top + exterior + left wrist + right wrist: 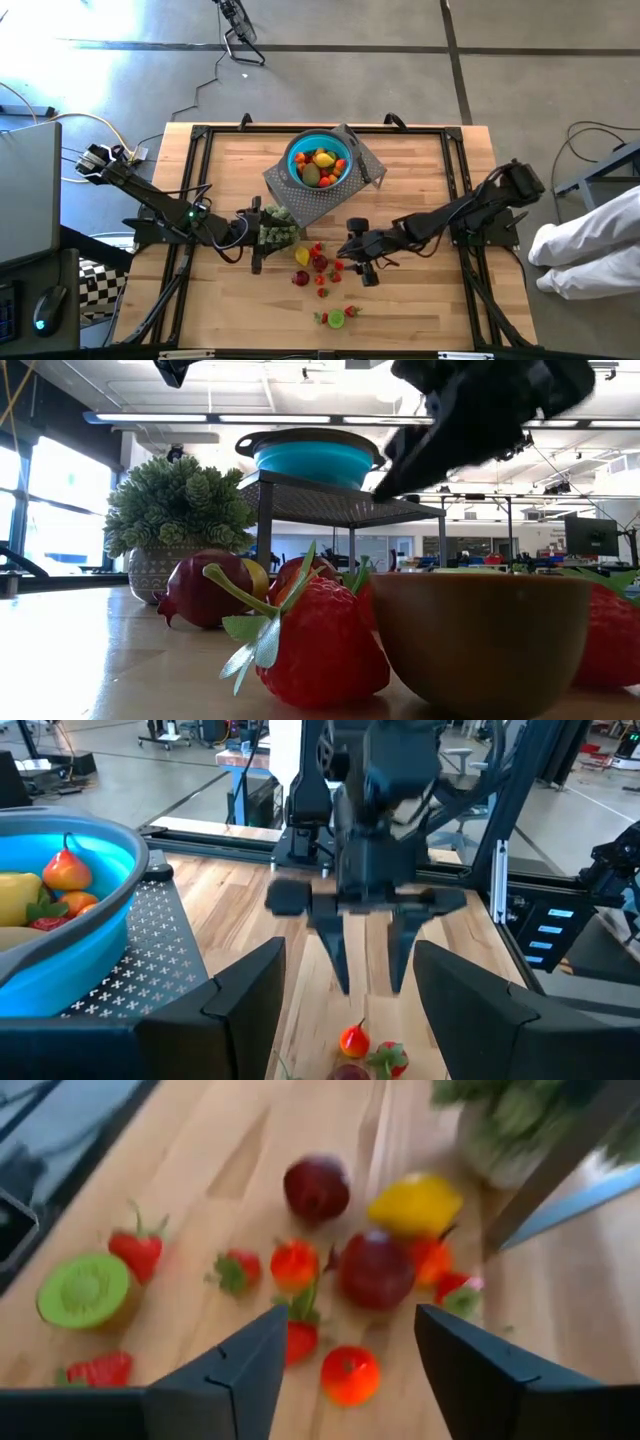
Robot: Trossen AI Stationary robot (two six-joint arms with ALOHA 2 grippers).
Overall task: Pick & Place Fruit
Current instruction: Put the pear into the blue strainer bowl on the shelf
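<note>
Loose fruit [315, 265] lies on the wooden table: a yellow piece [415, 1203], two dark red ones [375, 1267], strawberries [140, 1250], small orange-red pieces [350, 1373] and a green kiwi half [85, 1290]. More fruit fills the blue bowl [320, 160], which rests on a grey perforated stand [330, 195]. My right gripper [345, 250] hangs open just above the loose fruit, slanting down, touching nothing; the left wrist view shows its fingers [335, 955] apart above a small red piece [353, 1042]. My left gripper [260, 237] waits open above the potted plant [279, 228].
The potted plant [510, 1120] stands on the table just left of the loose fruit. A black frame [200, 135] runs round the table's edges. A person in white [590, 245] is beyond the right edge. Bare wood [420, 310] lies near the front right.
</note>
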